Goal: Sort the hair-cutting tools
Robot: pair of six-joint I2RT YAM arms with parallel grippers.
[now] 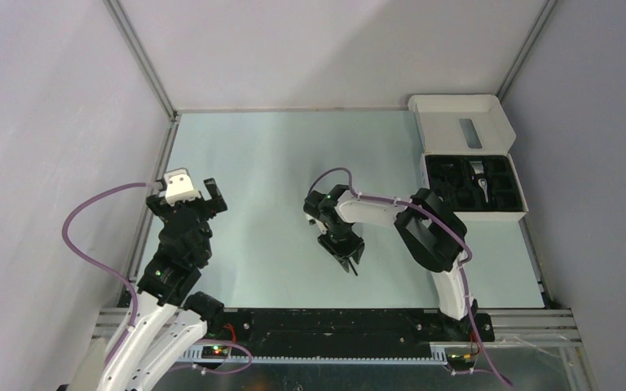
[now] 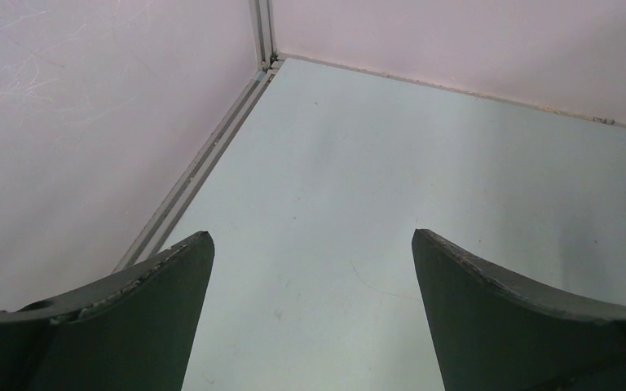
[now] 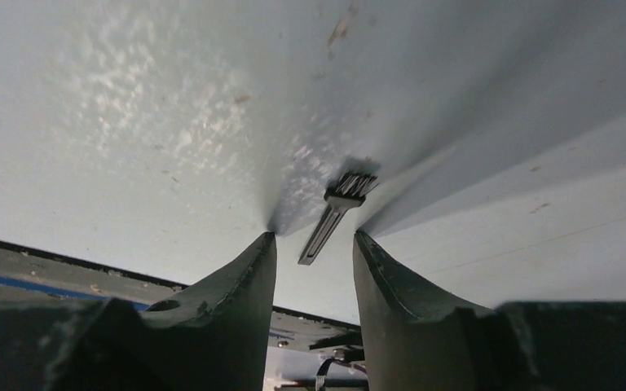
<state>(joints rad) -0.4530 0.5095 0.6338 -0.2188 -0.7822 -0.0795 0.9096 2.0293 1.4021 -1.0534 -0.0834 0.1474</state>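
A thin black stick with a bristled head [image 3: 332, 216], one of the hair-cutting tools, lies flat on the pale table. My right gripper [image 3: 314, 236] points down over its handle end with a finger on each side. The jaws are open, with a gap between each finger and the stick. In the top view the right gripper [image 1: 347, 261] hangs low near the table's middle front. Other black pieces, including a trimmer with a silver tip [image 1: 479, 175], sit in the box's black insert [image 1: 448, 181]. My left gripper [image 1: 191, 200] is open and empty at the left; the left wrist view [image 2: 311, 234] shows bare table between its fingers.
The white box [image 1: 456, 114] stands open at the back right, its lid tipped back against the wall. Metal rails run along the left table edge [image 2: 204, 167] and the walls. A black bar [image 1: 334, 319] borders the near edge by the arm bases.
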